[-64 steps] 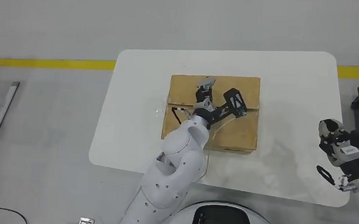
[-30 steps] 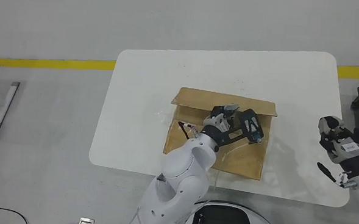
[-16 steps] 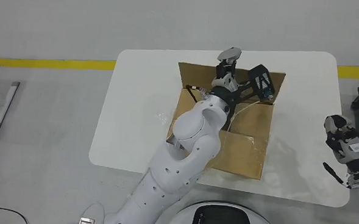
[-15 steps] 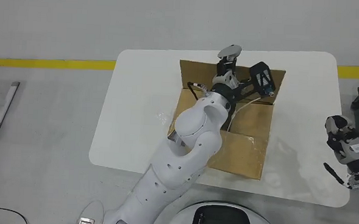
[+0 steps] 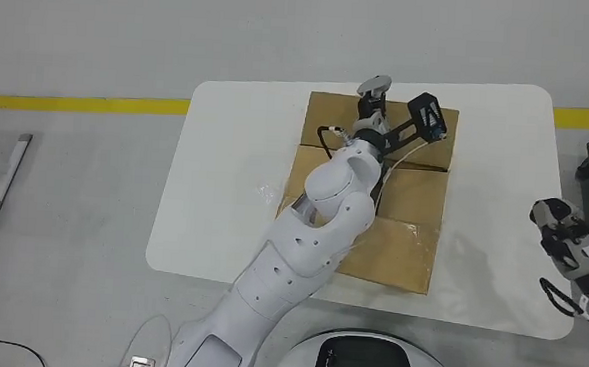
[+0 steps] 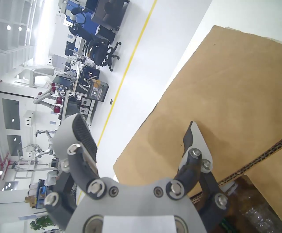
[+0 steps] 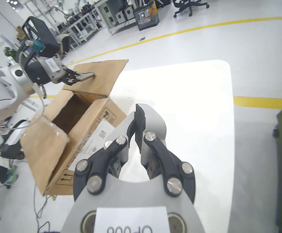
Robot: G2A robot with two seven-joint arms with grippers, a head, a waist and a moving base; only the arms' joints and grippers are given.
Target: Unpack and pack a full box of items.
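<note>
Right claw [image 7: 136, 119] closed, nothing held, hangs at near right edge of white worktop [image 5: 225, 180], well apart from box. Cardboard box [image 5: 419, 200] sits mid-worktop, toward right side, top open. Near flap [image 5: 396, 254] folded out toward robot, shiny tape on it. Inside mostly dark; clear plastic wrap [image 6: 249, 209] visible, contents can't tell. Far flap [image 6: 220, 88] folded outward, tilted up. Left claw [image 6: 134, 123] open wide over far flap: one fingertip [image 6: 197, 138] touches flap face, other finger past flap edge, in air.
</note>
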